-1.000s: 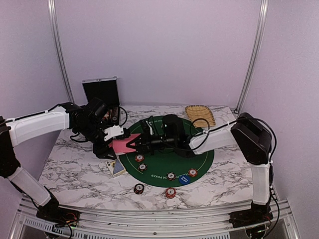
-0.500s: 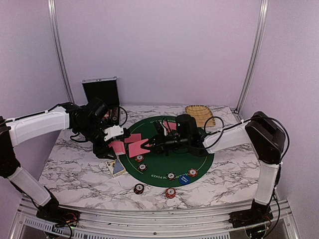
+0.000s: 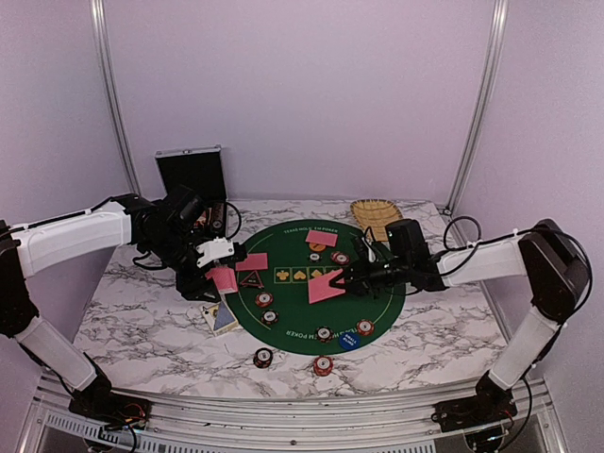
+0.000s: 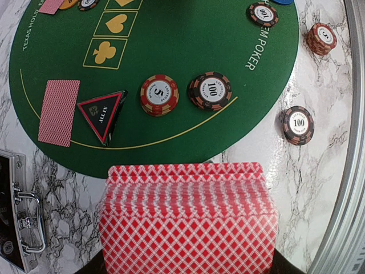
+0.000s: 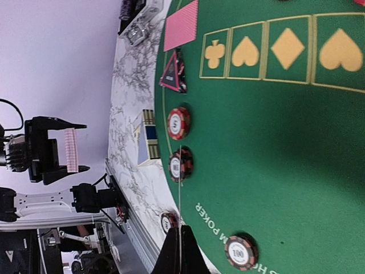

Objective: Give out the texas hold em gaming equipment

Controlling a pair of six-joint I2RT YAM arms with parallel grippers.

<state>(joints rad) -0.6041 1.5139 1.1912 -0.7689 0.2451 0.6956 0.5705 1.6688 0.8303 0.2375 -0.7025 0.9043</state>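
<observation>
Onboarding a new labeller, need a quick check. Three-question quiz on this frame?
1. True or false: the left fingers clamp a deck of red-backed cards.
2. The right fingers hold: A) a single card, B) a poker chip, C) nothing.
3. Fill in: on the green mat, the black triangular marker lies beside a face-down ___.
Key: 1 true; 2 A; 3 card.

Overhead camera looks down from behind; close wrist cameras share the mat (image 4: 188, 34).
</observation>
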